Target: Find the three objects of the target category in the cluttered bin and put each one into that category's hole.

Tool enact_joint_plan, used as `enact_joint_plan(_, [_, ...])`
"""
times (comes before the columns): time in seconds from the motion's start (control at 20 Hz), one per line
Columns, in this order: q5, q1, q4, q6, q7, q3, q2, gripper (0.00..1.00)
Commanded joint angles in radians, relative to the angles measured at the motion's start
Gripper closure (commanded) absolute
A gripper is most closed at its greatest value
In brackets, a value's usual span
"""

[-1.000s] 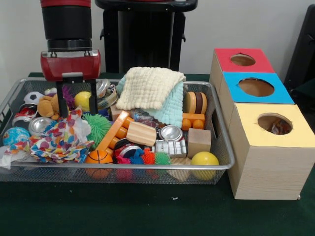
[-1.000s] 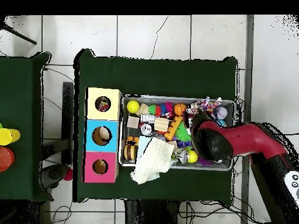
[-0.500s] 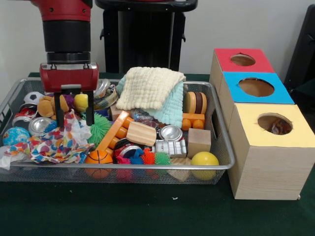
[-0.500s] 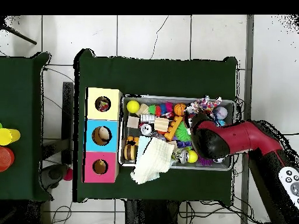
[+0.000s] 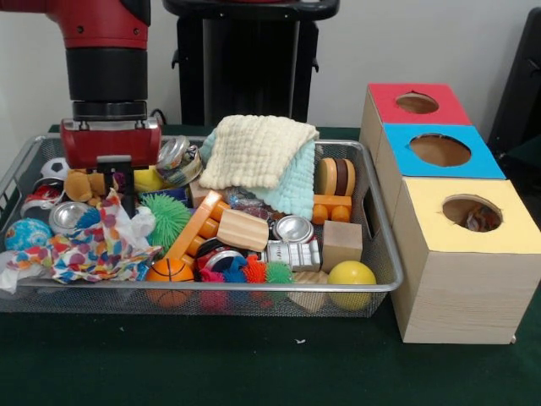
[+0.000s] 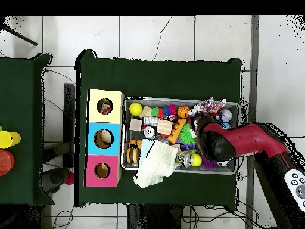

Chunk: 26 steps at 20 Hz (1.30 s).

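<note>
Overhead view: a dark green table cover (image 6: 161, 74) lies on a pale tiled floor (image 6: 149, 36). At 9 o'clock, apart from it, stands a second green-topped table (image 6: 21, 119). On that table's outer edge a yellow cylinder (image 6: 5, 139) sits just beside a red cylinder (image 6: 5, 161), the red one toward 6 o'clock. Thin cables (image 6: 59, 89) trail across the floor between the two tables. Front view: a plain white wall (image 5: 423, 42) fills the background at 12 o'clock.
</note>
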Motion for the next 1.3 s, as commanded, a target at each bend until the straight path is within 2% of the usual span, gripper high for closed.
enact_joint_plan(0.05, [0.023, -0.002, -0.055, 0.167, -0.347, 0.012, 0.029, 1.0])
enact_joint_plan(0.25, [0.113, -0.001, -0.016, 0.213, -0.243, 0.002, 0.019, 1.0])
enact_joint_plan(0.4, [0.245, -0.009, 0.056, 0.238, -0.109, 0.018, -0.004, 1.0])
enact_joint_plan(0.55, [0.348, 0.008, 0.087, 0.253, 0.002, 0.007, -0.031, 1.0])
enact_joint_plan(0.8, [0.419, 0.03, 0.098, 0.28, -0.012, -0.006, -0.068, 1.0])
enact_joint_plan(1.3, [0.484, 0.052, 0.179, 0.239, 0.028, -0.05, -0.097, 1.0])
